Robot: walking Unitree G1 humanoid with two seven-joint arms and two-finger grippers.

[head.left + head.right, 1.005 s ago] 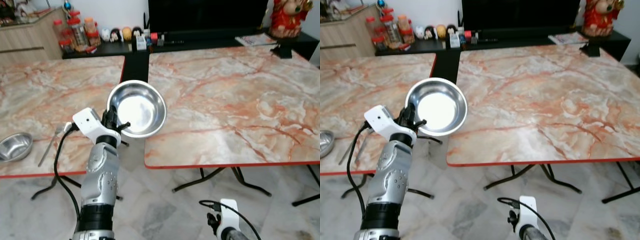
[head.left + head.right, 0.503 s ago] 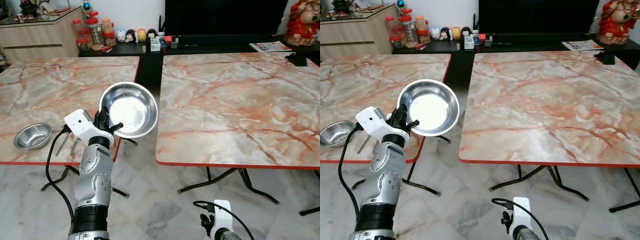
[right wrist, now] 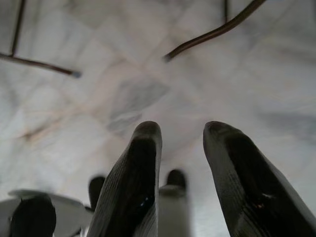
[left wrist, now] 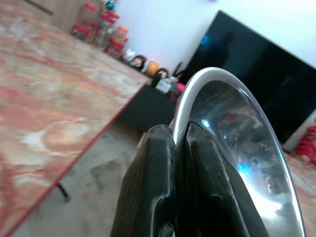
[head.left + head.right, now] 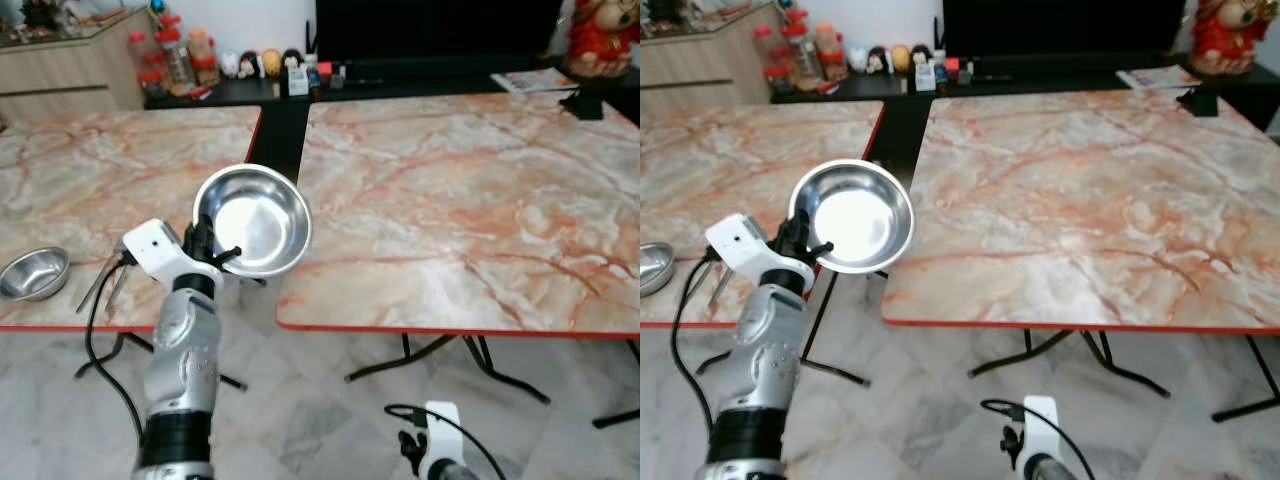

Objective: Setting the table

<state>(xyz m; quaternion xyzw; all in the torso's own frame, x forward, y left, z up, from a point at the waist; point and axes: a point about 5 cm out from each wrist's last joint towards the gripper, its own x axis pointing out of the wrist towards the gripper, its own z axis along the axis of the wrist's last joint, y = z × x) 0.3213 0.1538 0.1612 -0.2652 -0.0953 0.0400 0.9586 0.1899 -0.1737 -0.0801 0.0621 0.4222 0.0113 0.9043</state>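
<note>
My left gripper (image 5: pixel 208 250) is shut on the rim of a shiny steel bowl (image 5: pixel 254 220), held tilted in the air over the gap between two marble tables. The left wrist view has both black fingers (image 4: pixel 158 187) pinching that bowl's rim (image 4: pixel 237 128). A second steel bowl (image 5: pixel 32 273) sits near the front edge of the left table (image 5: pixel 90 180), with a spoon (image 5: pixel 95 283) lying beside it. My right arm (image 5: pixel 435 455) hangs low over the floor, its gripper (image 3: pixel 182 143) open with nothing between the fingers.
The right marble table (image 5: pixel 480 200) has a red edge and a bare top. A black TV unit (image 5: pixel 420 65) with jars (image 5: pixel 175 55) and figurines runs along the back wall. A magazine (image 5: pixel 530 80) lies at the back right. Metal table legs (image 5: pixel 450 360) stand on the tiled floor.
The view has shifted as I move; the held bowl stays in my left gripper at about the same height. The small bowl on the left table sits nearer the picture's left edge.
</note>
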